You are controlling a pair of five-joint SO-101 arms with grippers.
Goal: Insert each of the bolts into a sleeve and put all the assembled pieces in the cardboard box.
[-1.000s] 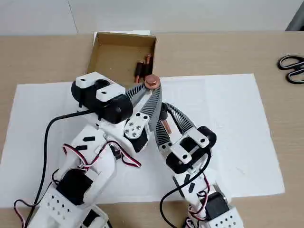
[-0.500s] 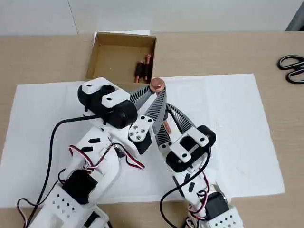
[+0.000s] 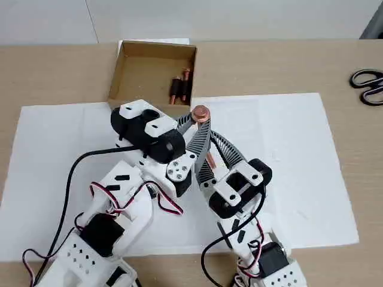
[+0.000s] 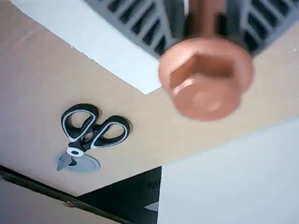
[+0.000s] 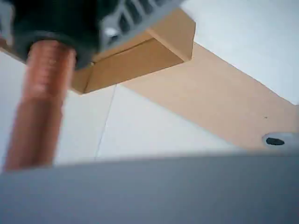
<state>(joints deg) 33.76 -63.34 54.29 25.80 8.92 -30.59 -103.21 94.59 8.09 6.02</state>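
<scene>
Since the bolt (image 3: pixel 200 112) has to pass down through the sleeve (image 5: pixel 46 23), I have the left gripper (image 4: pixel 201 21) clamped tight just under its head. It holds the bolt head-up over the paper (image 3: pixel 287 155), near the box (image 3: pixel 143 72). The shaft pokes out below the sleeve at the right gripper (image 3: pixel 206 146), and that one grips the sleeve. Two finished pieces (image 3: pixel 179 88) lie in the box.
</scene>
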